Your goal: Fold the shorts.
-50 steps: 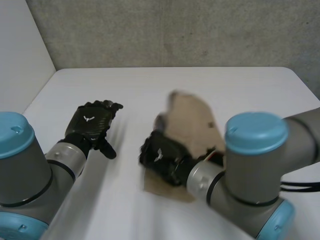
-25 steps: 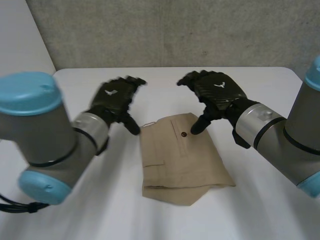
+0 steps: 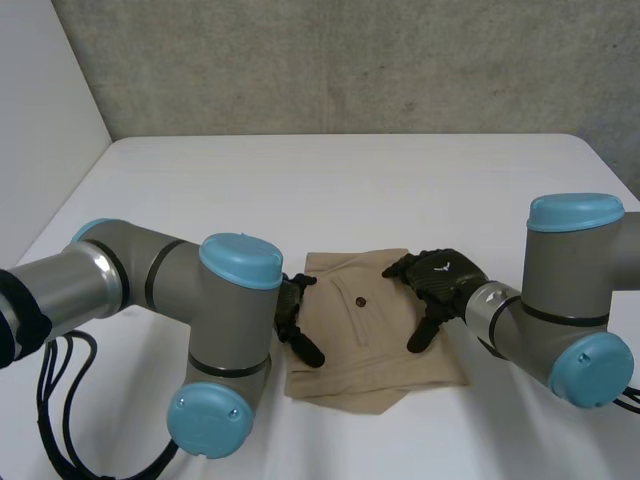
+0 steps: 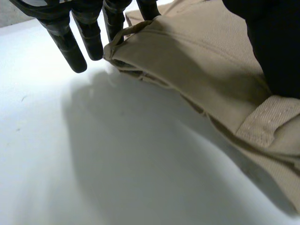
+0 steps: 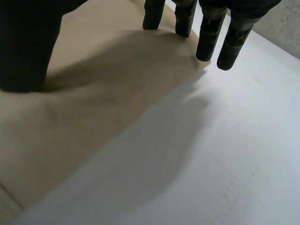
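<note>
- **Shorts:** the tan woven-cloth shorts [image 3: 372, 335] sit as a flat folded packet in the middle of the white table [image 3: 300, 190]. The waistband side is on the left, and a small dark button [image 3: 361, 300] faces up.
- **Long axis:** looks like it runs away from the robot, but only just. The packet is close to square, so take that with a pinch of salt.
- **Left hand:** the left hand [image 3: 294, 318] is parked right at the packet's left edge. In its wrist view the fingers [image 4: 65, 44] are straight and a bit spread. The tips are down by the waistband corner with the belt loop [image 4: 125, 32], touching it or just beside it, and the thumb hangs over the cloth. It's not clamped on anything as far as the views show.
- **Right hand:** the right hand [image 3: 442, 280] is on the right side, near the far corner. The fingers [image 5: 208, 40] are straight. The inner ones land on the cloth and the outer ones sit just past the edge, over bare table. The thumb is planted on the fabric, with nothing pinched there either.
- **Key relation:** the shorts lie between the two hands, with each side edge right at that hand's fingertips, so neither hand is nearer. The cloth runs from the fingertips back under each thumb.
- **Next move (guess):** each hand would probably need to slip its fingers under its edge and close the thumb down. Then they could carry the far end toward the near edge.
- **Risk:** the layers at the left corner look loose and stacked, so a shallow grab might catch only the top one.
</note>
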